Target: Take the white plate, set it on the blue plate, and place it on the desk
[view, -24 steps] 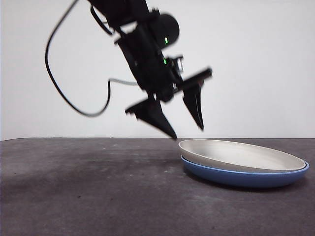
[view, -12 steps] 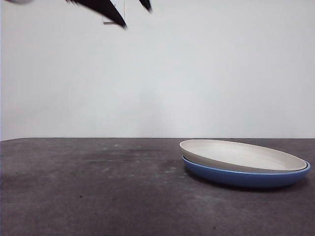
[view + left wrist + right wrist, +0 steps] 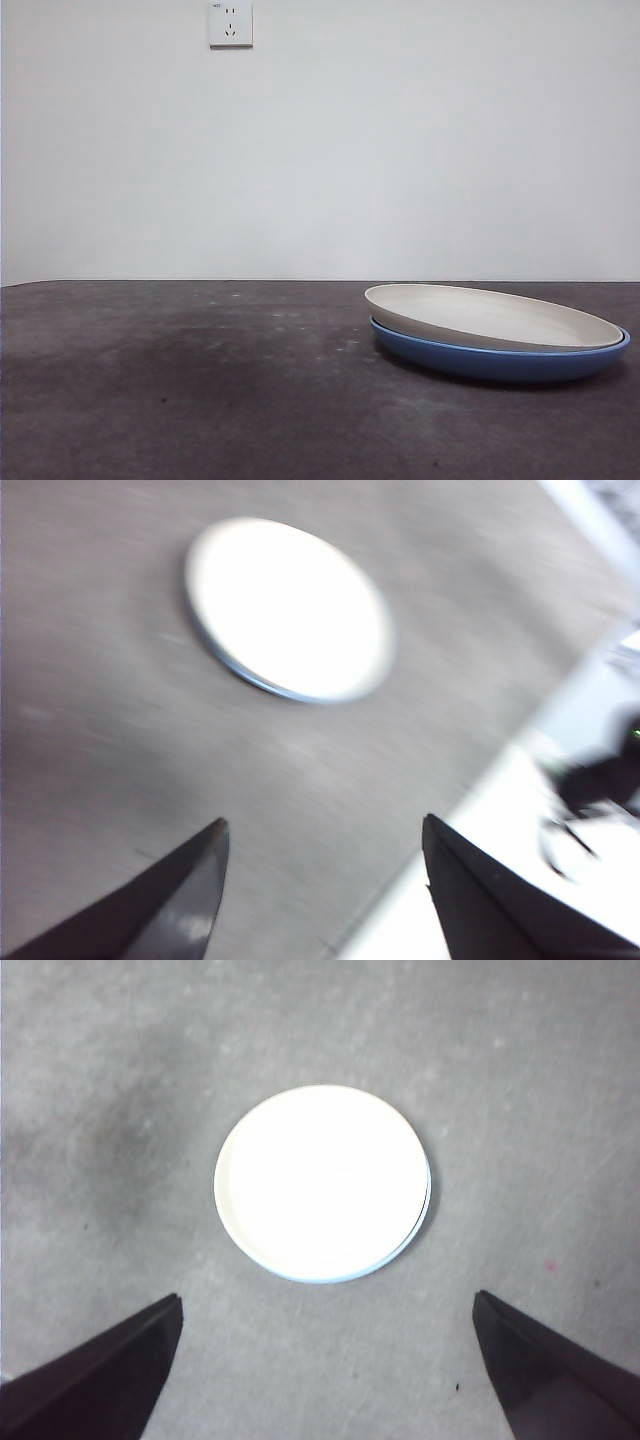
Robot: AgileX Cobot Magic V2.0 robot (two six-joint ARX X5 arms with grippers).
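The white plate [image 3: 490,315] rests inside the blue plate [image 3: 500,358] on the desk [image 3: 200,400], right of centre in the front view, slightly tilted. No arm shows in the front view. In the left wrist view the white plate [image 3: 288,610] lies far off and blurred, and my left gripper [image 3: 325,830] is open, high above the desk. From well above, my right gripper [image 3: 328,1305] is open over the white plate [image 3: 322,1180], with a thin sliver of the blue plate [image 3: 425,1210] at its edge.
A wall socket [image 3: 231,23] sits high on the white wall behind the desk. The desk's edge [image 3: 470,790] and bright floor beyond it show in the left wrist view.
The arm that hung open beside the plates' left rim has risen up and left, out of the front view. The stacked plates have stayed in place.
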